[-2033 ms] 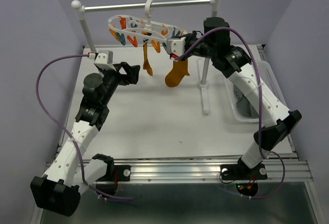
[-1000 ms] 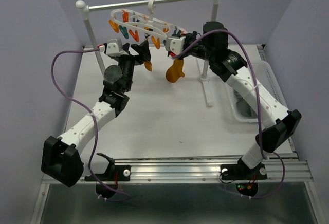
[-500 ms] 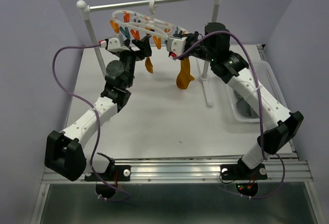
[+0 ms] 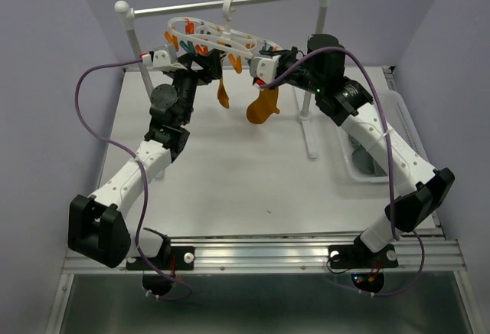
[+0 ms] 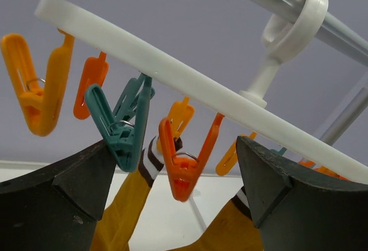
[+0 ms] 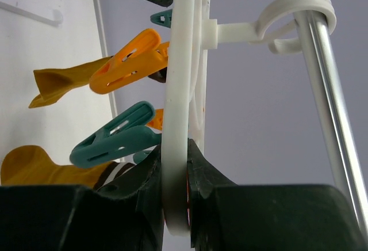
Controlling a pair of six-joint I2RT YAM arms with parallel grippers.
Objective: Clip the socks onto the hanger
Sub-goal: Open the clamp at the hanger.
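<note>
Two socks [image 4: 262,109] hang clipped; my right gripper [image 6: 175,167] pinches the hanger [image 6: 178,90] to steady it, my left gripper [image 5: 175,147] spread astride an orange clip [image 5: 184,170].

White shells with black joints on left arm [image 4: 126,183] and right arm [image 4: 380,141]. Purple cable [image 4: 86,112] looped off each wrist; matte black fingers [image 5: 63,185]. Red and green lights [image 4: 366,279] by right base [image 4: 358,256].

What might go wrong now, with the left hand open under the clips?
The right hand pinches only the thin rim of the hanger; a push might twist it loose or swing it on the rail. The open left hand straddles an orange clip beside the striped sock and might tug that sock off.
</note>
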